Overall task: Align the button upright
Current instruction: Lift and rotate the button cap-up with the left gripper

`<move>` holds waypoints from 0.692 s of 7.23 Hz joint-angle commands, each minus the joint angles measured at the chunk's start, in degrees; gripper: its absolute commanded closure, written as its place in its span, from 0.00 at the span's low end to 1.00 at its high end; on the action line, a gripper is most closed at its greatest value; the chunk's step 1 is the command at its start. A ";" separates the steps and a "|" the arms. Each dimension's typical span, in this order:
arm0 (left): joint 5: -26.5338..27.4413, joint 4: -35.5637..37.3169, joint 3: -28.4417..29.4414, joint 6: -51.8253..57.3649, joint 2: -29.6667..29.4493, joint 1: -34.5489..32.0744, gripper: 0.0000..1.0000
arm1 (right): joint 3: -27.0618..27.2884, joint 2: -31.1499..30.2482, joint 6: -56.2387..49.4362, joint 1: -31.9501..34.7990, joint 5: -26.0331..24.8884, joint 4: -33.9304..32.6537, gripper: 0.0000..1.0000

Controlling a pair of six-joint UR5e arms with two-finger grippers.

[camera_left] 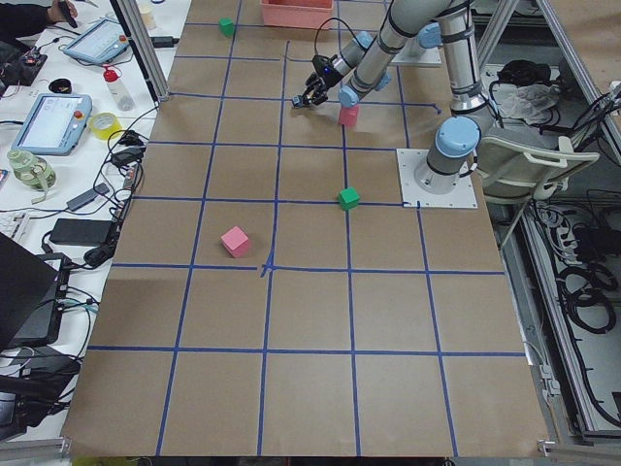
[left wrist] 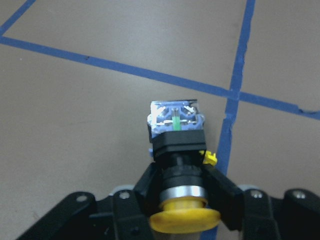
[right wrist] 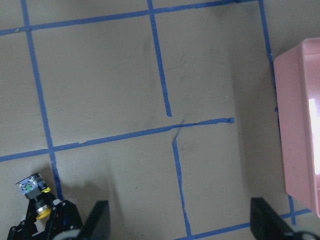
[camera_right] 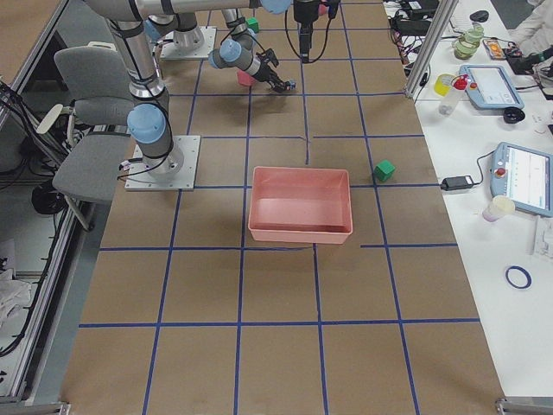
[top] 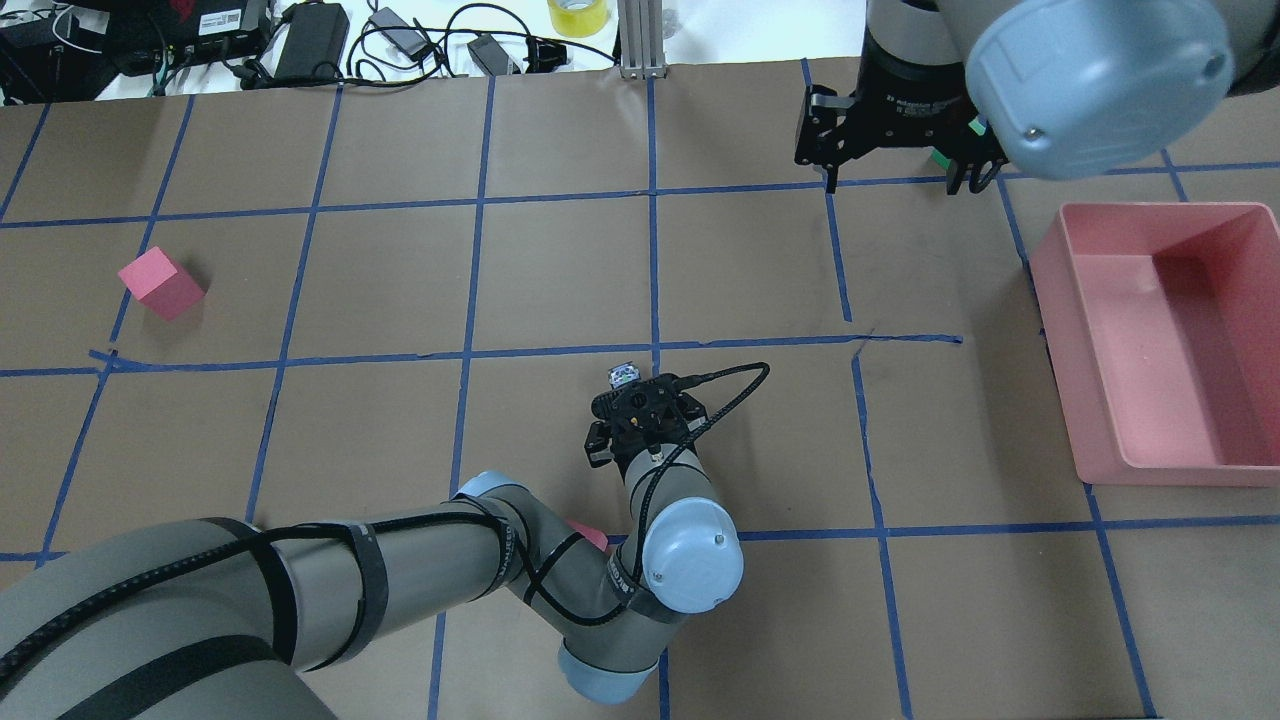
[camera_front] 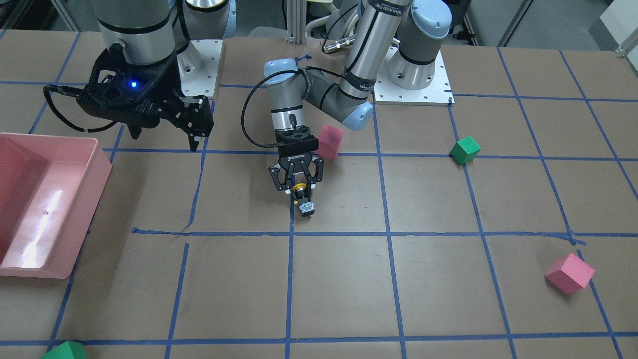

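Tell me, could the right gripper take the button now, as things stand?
Probably not cleanly. The left gripper is shut on the button, its fingers clamping the black body; only the base end sticks out. The right gripper hangs open off by the pink bin.

Brown paper-covered table (camera_right: 276,285), gridded with blue tape (camera_right: 285,324); grey swivel office chair (camera_right: 86,69) at 1 side; cluttered white workbench (camera_right: 510,246) along the opposite side.

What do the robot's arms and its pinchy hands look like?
Both the left arm and the right arm are silvery grey tubes with pale blue caps and black cables. The left gripper and the right gripper are black and two-fingered; a blue light glows on the right one.
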 commanded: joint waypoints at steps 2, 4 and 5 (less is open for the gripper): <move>-11.09 -1.34 2.91 1.54 5.41 7.38 0.97 | -2.32 -2.23 -4.77 -2.30 4.47 6.70 0.00; -20.35 -19.78 6.93 1.37 9.63 12.94 0.98 | -2.15 -2.33 -11.71 -2.21 3.85 8.66 0.00; -21.08 -36.69 12.79 0.59 11.65 13.83 0.98 | -2.15 -2.33 -13.99 -2.21 3.76 10.23 0.00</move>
